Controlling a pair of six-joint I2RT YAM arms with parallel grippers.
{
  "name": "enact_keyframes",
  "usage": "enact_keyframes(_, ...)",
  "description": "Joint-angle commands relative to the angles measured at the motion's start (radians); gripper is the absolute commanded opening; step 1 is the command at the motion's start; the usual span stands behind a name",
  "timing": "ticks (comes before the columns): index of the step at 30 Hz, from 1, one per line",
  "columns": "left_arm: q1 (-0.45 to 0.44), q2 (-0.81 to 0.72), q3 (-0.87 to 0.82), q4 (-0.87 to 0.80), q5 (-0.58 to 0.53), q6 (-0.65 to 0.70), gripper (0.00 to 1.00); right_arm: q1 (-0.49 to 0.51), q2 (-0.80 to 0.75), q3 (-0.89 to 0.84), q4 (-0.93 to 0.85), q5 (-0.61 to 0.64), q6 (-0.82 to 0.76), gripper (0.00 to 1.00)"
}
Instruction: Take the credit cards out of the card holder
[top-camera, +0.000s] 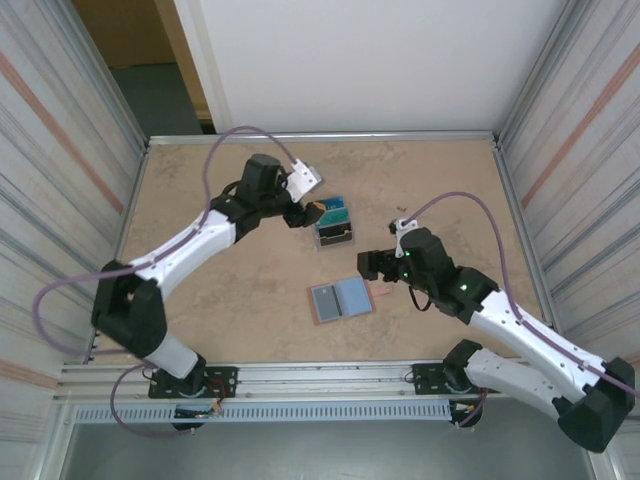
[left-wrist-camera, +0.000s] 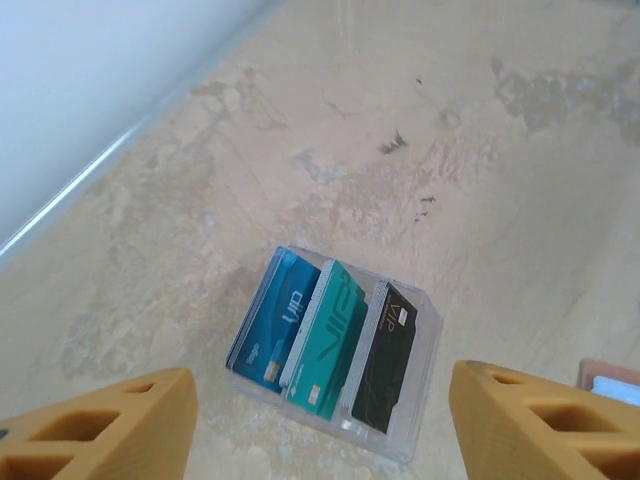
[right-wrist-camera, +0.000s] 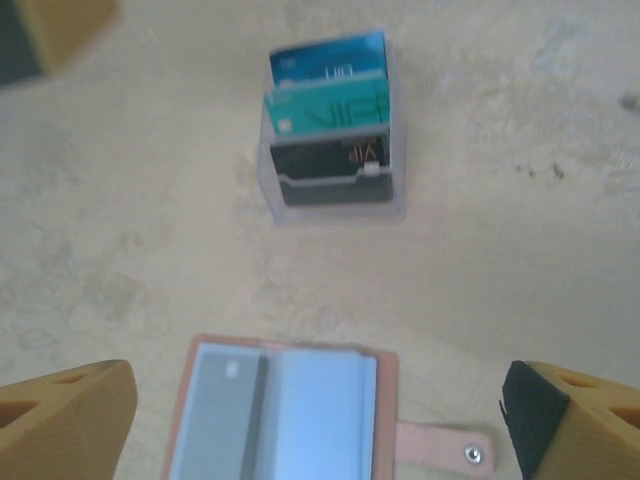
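On the left, in the top view, we see the left end effector (top-camera: 305, 212) hanging over the beige mottled desk (top-camera: 450, 190). It is released. In its wrist view the two orange fingers (left-wrist-camera: 110, 430) stand wide apart with nothing between them.

At its 3 o'clock stands a small clear tiered plastic stand (top-camera: 335, 224). It holds three thin rectangular plastic credit cards (left-wrist-camera: 325, 335), upright in separate slots: blue, teal and black, each marked VIP.

At the stand's 6 o'clock, apart from it, the salmon-pink rectangular folding card holder (top-camera: 340, 299) lies open and flat on the desk, its light blue-grey inside facing up. A small pink tab (right-wrist-camera: 440, 445) with a snap sticks out at its 3 o'clock side. We cannot tell whether any card sits in its pockets.

Between 1 and 2 o'clock of the card holder hangs the right end effector (top-camera: 372, 266), also released. In its wrist view, its orange fingers (right-wrist-camera: 60, 420) are spread wider than the open card holder and touch nothing.
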Motion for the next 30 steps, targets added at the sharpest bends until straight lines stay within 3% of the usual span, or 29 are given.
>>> enact_keyframes(1, -0.007, -0.116, -0.126, 0.083, -0.091, -0.148, 0.84, 0.071, 0.06, 0.055, -0.059, 0.088, 0.05, 0.91)
enact_keyframes(3, -0.013, -0.187, -0.206, 0.112, -0.143, -0.205, 0.98, 0.108, 0.088, 0.073, -0.067, 0.1, 0.06, 0.89)
enact_keyframes(9, -0.024, -0.409, -0.432, 0.149, -0.322, -0.41, 0.99, 0.218, 0.272, 0.13, -0.081, 0.089, 0.099, 0.81)
enact_keyframes(16, -0.024, -0.646, -0.609, 0.082, -0.519, -0.625, 0.99, 0.305, 0.49, 0.224, -0.123, 0.043, 0.139, 0.7)
enact_keyframes(19, -0.024, -0.712, -0.644, 0.013, -0.509, -0.702, 0.99, 0.33, 0.571, 0.243, -0.111, 0.014, 0.123, 0.66)
enact_keyframes(22, -0.025, -0.758, -0.685, -0.035, -0.468, -0.767, 0.99, 0.345, 0.644, 0.271, -0.111, 0.008, 0.113, 0.56)
enact_keyframes(30, -0.025, -0.812, -0.78, -0.058, -0.433, -0.867, 0.99, 0.368, 0.774, 0.324, -0.13, 0.009, 0.084, 0.48)
